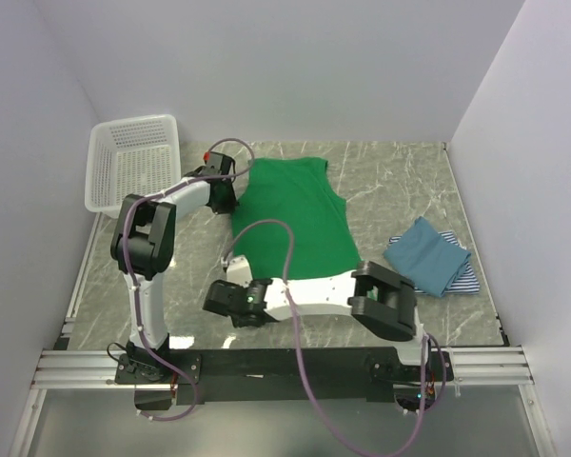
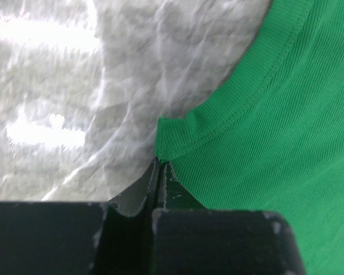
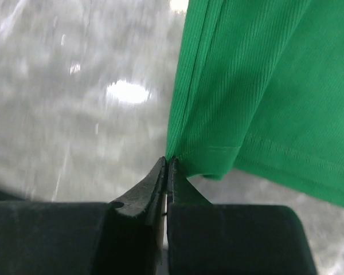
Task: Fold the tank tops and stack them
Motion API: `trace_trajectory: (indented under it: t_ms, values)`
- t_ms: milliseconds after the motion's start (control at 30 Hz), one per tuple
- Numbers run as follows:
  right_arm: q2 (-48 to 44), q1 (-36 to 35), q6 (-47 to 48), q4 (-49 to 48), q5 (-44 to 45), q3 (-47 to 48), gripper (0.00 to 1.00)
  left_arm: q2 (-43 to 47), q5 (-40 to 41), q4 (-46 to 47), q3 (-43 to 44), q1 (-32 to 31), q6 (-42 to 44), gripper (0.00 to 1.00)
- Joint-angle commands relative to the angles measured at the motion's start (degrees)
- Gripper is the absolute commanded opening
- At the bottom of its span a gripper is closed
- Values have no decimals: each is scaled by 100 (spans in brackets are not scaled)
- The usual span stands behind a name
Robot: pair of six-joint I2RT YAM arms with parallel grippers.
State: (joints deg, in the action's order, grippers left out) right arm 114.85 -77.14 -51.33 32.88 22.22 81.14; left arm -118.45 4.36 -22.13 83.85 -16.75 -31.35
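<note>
Findings, both claws, one garment.

My left claw (image 2: 158, 166) is clenched. Its tips meet on a ribbed corner of the bright green sleeveless cloth tank top (image 1: 290, 214), on the garment's left edge by the armhole. My right claw (image 3: 167, 163) is likewise clenched, tips pinching the near left corner of the same top where side seam and stitched hem meet. The cloth rises from that pinch in a fold.

The green top lies spread in the middle of the grey marbled table (image 1: 400, 181), straps toward the far wall and hem toward my bases. Its right edge lies flat and untouched.

Room to move: bare marble runs left of the green top as far as the white plastic lattice basket (image 1: 133, 122), which sits in the far left corner. There is more bare marble to the right, between the green top and the folded plain teal-blue tank top (image 1: 423, 252). That one lies on the navy-and-white striped tank top (image 1: 466, 278), near the table's right edge. White walls close three sides.
</note>
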Motion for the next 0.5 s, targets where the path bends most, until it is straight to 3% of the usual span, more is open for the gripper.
trace_trajectory:
  t_ms: [0,267,467]
  values:
    - [-735,-239,9,-396,-331,-492,0,507,30,174,-106,84,-222,0]
    - [-1420,-301,-211,-1222,-850,-1434,0,753,-208,367,-493,172,-468,0]
    - [-1518,-301,-158,-1487,-1106,-1278,0,1017,-304,552,-730,242,-495,5]
